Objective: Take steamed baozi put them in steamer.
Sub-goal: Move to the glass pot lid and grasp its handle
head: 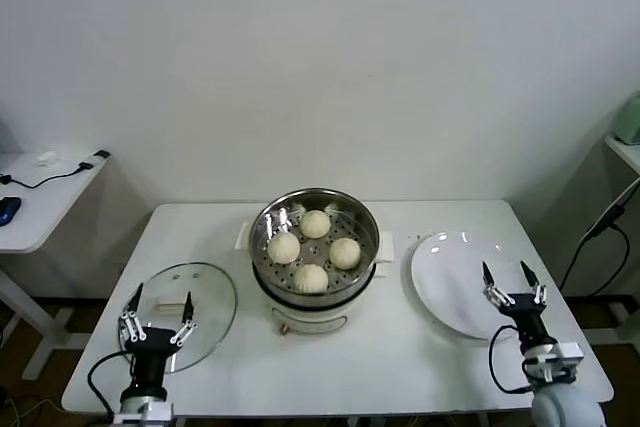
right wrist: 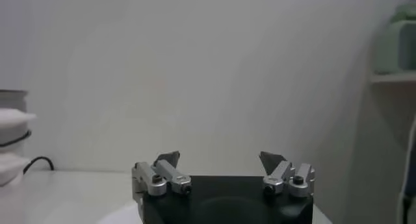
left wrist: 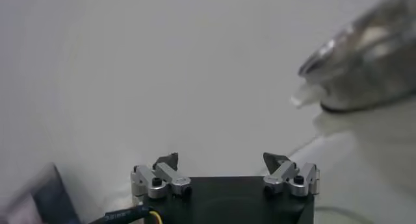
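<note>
Nearest the camera, the left gripper (head: 157, 317) hung with fingers spread and empty over the round glass lid (head: 200, 299), and the right gripper (head: 512, 285) likewise over the flat white plate (head: 440, 272). Beyond and between them, four cream-white round baozi (head: 315, 224) sat in the shiny steel steamer (head: 362, 212). A careless sweep inward could probably knock the lid or plate.

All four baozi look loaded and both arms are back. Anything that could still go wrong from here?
The lid lies partly under the open left gripper; a careless lift could drag it toward the table edge. The open right gripper hangs over the plate and could nudge it. The baozi sit uncovered in the steamer.
</note>
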